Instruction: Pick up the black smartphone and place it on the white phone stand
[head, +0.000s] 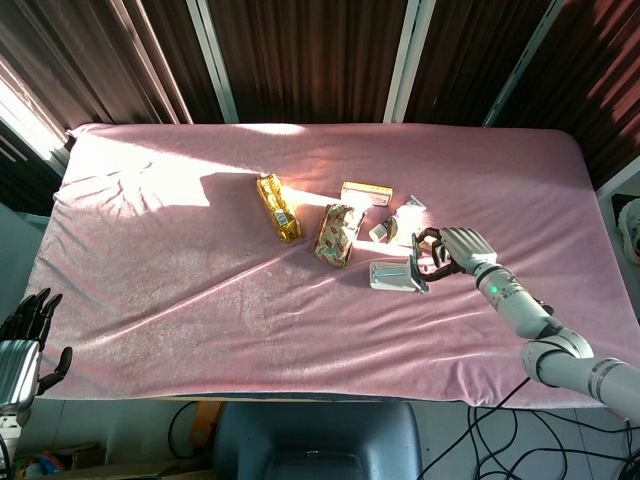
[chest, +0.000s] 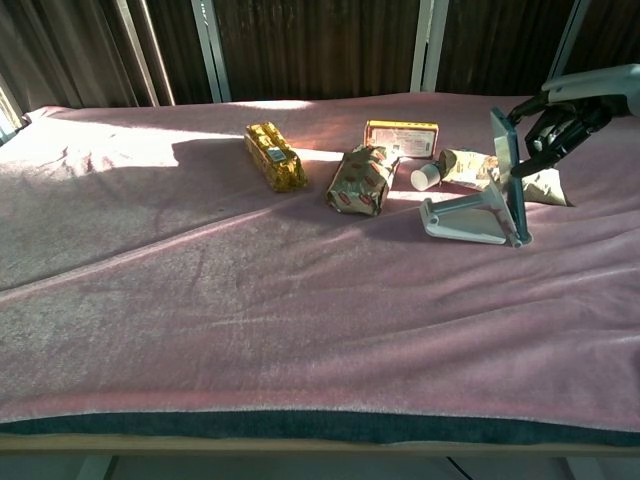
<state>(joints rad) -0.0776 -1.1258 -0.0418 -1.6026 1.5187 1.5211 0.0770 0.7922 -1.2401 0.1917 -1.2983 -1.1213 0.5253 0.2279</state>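
The black smartphone (head: 417, 264) (chest: 506, 170) stands on edge, leaning on the white phone stand (head: 390, 276) (chest: 458, 220) right of the table's middle. My right hand (head: 452, 250) (chest: 560, 122) is just to the right of it and holds its upper part with curled fingers. In the chest view the stand's base looks slightly tilted on the pink cloth. My left hand (head: 24, 334) hangs open off the table's front left corner, holding nothing.
Behind the stand lie a gold packet (head: 278, 207), a patterned snack bag (head: 336, 234), an orange box (head: 366, 193), a small white cup (chest: 425, 176) and a crumpled wrapper (chest: 470, 165). The pink cloth (head: 180, 290) covers the whole table.
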